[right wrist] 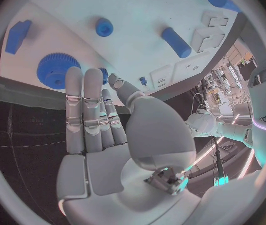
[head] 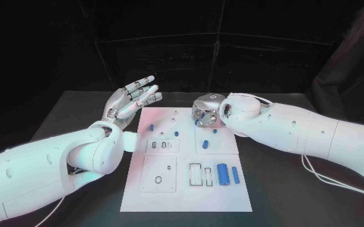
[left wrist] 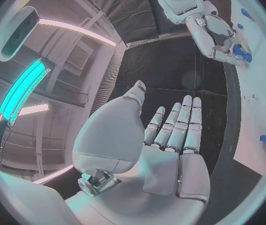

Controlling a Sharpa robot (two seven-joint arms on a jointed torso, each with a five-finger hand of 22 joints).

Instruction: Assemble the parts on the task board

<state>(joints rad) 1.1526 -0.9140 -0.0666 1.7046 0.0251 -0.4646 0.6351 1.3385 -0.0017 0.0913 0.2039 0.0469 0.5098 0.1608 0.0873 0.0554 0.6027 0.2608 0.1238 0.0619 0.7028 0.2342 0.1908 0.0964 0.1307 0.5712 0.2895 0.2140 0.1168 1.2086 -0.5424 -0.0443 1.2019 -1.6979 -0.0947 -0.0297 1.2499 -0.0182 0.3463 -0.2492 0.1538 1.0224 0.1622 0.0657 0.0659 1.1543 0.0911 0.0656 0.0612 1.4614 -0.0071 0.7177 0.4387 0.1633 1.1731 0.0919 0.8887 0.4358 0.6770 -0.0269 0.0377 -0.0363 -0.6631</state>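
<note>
A: Start near. On the board (head: 185, 195) the two blue cylinders (head: 223, 174) lie side by side, well apart from both hands. Nothing threatens them.

B: And the left hand (head: 130, 99)?

A: Raised beside the board's far left corner, fingers (left wrist: 170, 127) straight and spread, grasping nothing. The small blue parts (head: 151, 127) sit just below and inward of those fingertips. If it comes down flat, I'd expect it to sweep them off their places.

B: The right hand (head: 206, 110)?

A: Over the far edge of the board, palm down. In its wrist view the fingers (right wrist: 83, 105) are straight, side by side, released, nothing in them. A blue gear (right wrist: 58, 71) lies right at their tips, and beyond them a round blue piece (right wrist: 104, 27), a short cylinder (right wrist: 175, 42) and a blocky piece (right wrist: 18, 36).

B: So the gear is the risk?

A: I think so. It lies flat, so the fingers have little edge to catch; a shallow pinch could skid it towards the desk (head: 83, 109), or tilt it so it won't seat.

B: Anything else?

A: The two hands are near each other at that far end. Moving both at once could make them collide.
</note>
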